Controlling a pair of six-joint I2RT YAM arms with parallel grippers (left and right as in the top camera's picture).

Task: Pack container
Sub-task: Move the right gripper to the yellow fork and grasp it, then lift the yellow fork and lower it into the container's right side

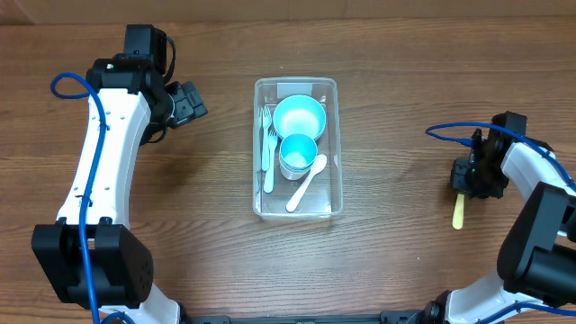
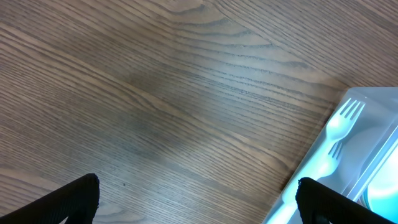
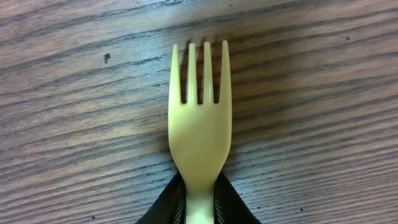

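Note:
The clear container (image 1: 297, 84) stands in the middle of the table. It holds a light-blue bowl (image 1: 299, 117), a light-blue cup (image 1: 298, 155), light-blue forks (image 1: 267, 148) and a white spoon (image 1: 308, 180). My left gripper (image 1: 191, 102) is open and empty over bare wood left of the container. In the left wrist view the gripper (image 2: 196, 199) has the container's corner (image 2: 311, 171) and a fork (image 2: 342, 121) by its right finger. My right gripper (image 1: 470, 184) is shut on a yellow fork (image 1: 458, 213) at the far right, low over the table. In the right wrist view the gripper (image 3: 199, 196) clamps the fork's (image 3: 199, 124) neck.
The wooden table (image 1: 396, 108) lies between the container and each arm. A blue cable (image 1: 450, 133) loops beside my right arm. Another blue cable (image 1: 67, 83) runs along my left arm.

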